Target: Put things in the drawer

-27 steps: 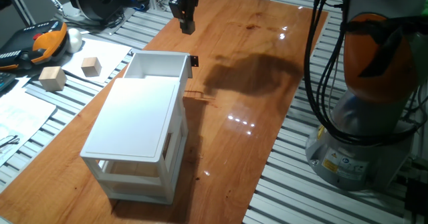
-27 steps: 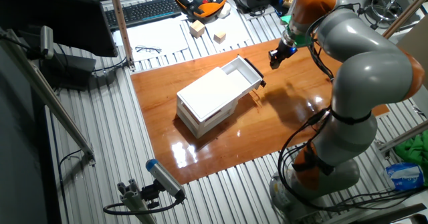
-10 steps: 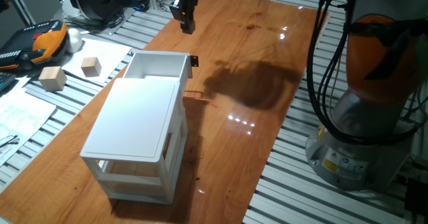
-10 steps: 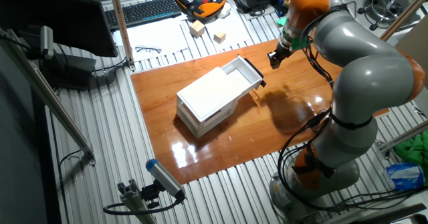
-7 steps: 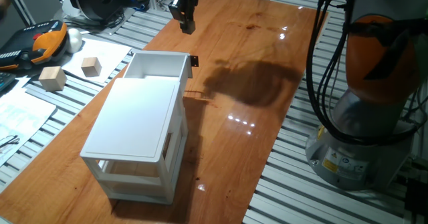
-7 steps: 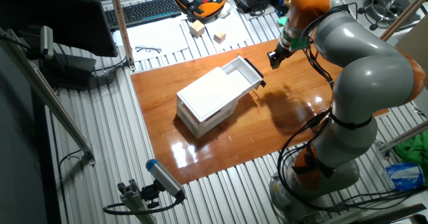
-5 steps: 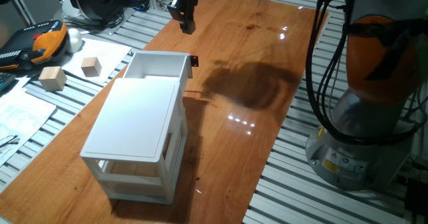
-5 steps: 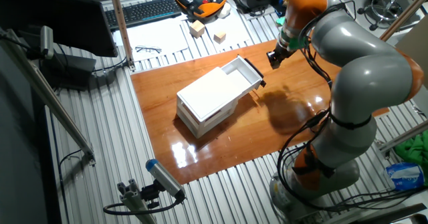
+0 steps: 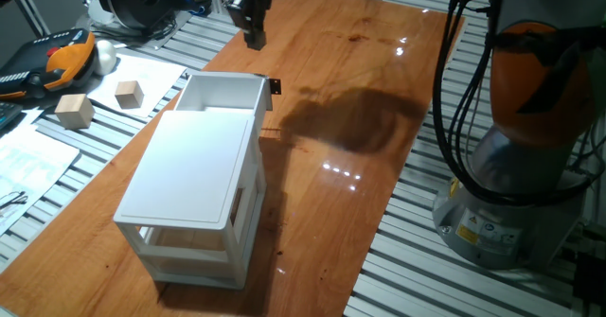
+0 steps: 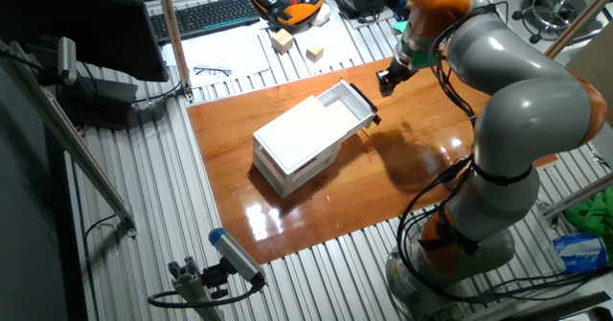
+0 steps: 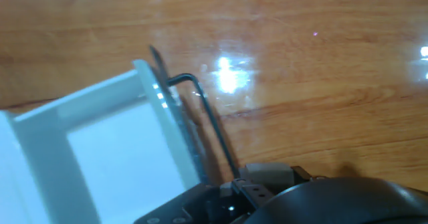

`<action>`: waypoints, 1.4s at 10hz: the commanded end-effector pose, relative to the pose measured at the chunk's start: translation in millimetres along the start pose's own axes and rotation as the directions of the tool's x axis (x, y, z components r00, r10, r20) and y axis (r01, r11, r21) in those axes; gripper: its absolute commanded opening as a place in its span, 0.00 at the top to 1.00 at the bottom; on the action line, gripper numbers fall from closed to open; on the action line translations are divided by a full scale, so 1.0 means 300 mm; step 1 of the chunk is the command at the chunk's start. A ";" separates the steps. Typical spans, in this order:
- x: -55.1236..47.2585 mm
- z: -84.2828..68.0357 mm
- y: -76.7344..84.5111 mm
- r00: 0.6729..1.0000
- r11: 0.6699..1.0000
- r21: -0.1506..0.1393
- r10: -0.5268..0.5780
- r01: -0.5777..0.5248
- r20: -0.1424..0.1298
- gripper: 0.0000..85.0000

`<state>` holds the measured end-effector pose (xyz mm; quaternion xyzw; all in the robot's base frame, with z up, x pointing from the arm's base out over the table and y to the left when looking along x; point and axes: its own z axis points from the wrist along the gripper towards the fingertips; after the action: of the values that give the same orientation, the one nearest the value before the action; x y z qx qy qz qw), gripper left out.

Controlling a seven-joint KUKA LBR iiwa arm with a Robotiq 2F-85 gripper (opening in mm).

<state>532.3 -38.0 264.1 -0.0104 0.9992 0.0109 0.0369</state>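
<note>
The drawer (image 9: 222,94) is pulled out of the top of the white cabinet (image 9: 194,180), and its white inside shows nothing in it. A black knob (image 9: 276,86) sits on its front. My gripper (image 9: 255,39) hangs above the table just beyond the drawer's front, fingers close together. From the other side the gripper (image 10: 384,82) is right of the drawer (image 10: 343,104). In the hand view the drawer (image 11: 114,147) fills the left, and a small greyish-tan cube (image 11: 267,172) sits at my fingertips, apparently held.
Two larger pale wooden blocks (image 9: 74,111) (image 9: 129,93) lie on paper left of the wooden table (image 9: 369,80). An orange and black handset (image 9: 66,57) and cables are behind them. The robot base (image 9: 530,166) stands at the right.
My gripper has shifted left, closer to the open drawer's front. The drawer, cabinet and blocks have not moved.
</note>
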 end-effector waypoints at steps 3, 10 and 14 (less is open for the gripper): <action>0.011 -0.002 0.215 1.000 1.000 -0.001 0.015 -0.015 -0.003 1.00; 0.021 0.104 0.358 1.000 1.000 -0.005 0.018 -0.018 0.013 1.00; -0.018 0.146 0.349 1.000 1.000 -0.022 0.016 -0.017 -0.027 1.00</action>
<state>538.7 67.8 222.3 -0.0019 0.9995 0.0218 0.0232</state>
